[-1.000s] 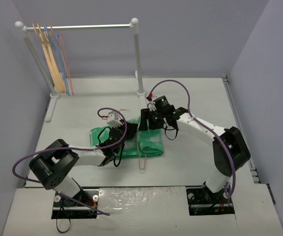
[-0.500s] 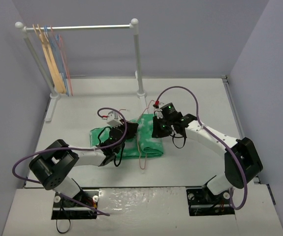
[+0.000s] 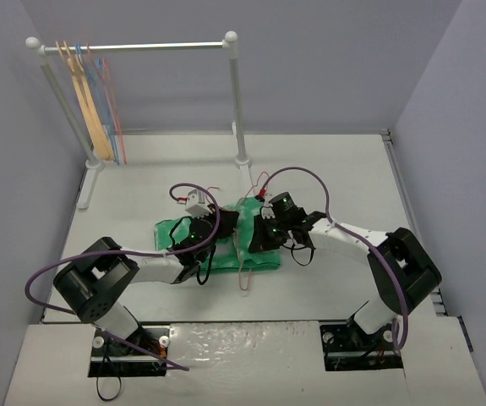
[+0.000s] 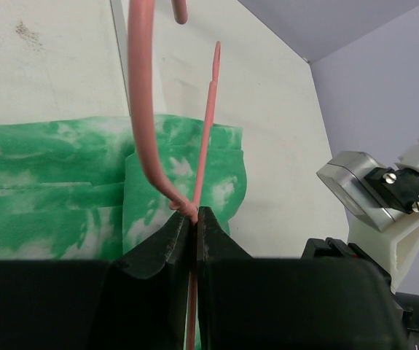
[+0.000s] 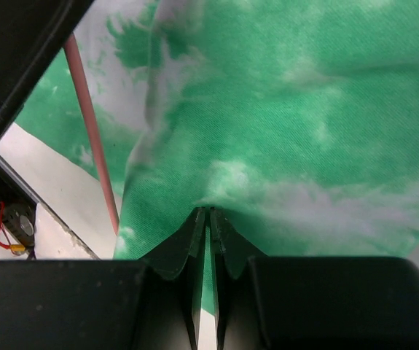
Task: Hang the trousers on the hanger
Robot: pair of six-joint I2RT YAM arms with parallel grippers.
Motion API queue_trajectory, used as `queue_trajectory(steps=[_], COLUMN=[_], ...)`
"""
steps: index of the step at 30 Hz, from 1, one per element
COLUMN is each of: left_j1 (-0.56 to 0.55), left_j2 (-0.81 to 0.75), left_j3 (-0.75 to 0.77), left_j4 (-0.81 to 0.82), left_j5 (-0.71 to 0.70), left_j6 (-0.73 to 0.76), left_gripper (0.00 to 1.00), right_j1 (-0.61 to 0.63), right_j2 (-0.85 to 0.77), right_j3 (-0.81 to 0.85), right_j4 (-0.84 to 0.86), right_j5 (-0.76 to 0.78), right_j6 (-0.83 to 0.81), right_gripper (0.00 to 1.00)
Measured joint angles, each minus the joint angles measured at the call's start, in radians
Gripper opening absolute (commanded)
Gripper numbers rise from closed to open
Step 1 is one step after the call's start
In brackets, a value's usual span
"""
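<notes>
The green tie-dye trousers (image 3: 173, 230) lie folded on the table between the two arms. The thin pink hanger (image 3: 243, 272) lies across them, one end sticking out toward the near edge. My left gripper (image 3: 222, 222) is shut on the hanger's wire (image 4: 145, 109) just where its strands join, with the trousers (image 4: 49, 208) spread beneath. My right gripper (image 3: 258, 238) is shut on a pinched fold of the trousers (image 5: 282, 109). A pink rod of the hanger (image 5: 92, 127) runs beside that fold on the left.
A white clothes rack (image 3: 141, 46) stands at the back left, with a tan wooden hanger (image 3: 90, 106) and light blue wire hangers (image 3: 107, 101) on it. Its right post (image 3: 238, 110) rises just behind the trousers. Grey walls close in on the left, back and right.
My right gripper has come down from the trousers' far edge toward the near side and shut on the cloth. The left gripper has kept its hold on the hanger.
</notes>
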Motion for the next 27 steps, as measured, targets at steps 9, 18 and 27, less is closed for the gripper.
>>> queue_trajectory(steps=[9, 18, 27], left_j1=[0.0, 0.004, 0.003], left_j2=[0.0, -0.053, -0.066], left_j3=[0.0, 0.0, 0.007], left_j4=[-0.015, -0.102, -0.152], left_j5=[-0.001, 0.001, -0.003], left_j6=[0.004, -0.022, -0.096], left_gripper=[0.0, 0.0, 0.0], right_j1=[0.01, 0.01, 0.018], right_j2=[0.075, 0.137, 0.152], right_j3=[0.006, 0.007, 0.028], right_j4=[0.062, 0.104, 0.093], right_j5=[-0.02, -0.029, -0.023], right_j6=[0.011, 0.012, -0.005], right_gripper=[0.02, 0.02, 0.05])
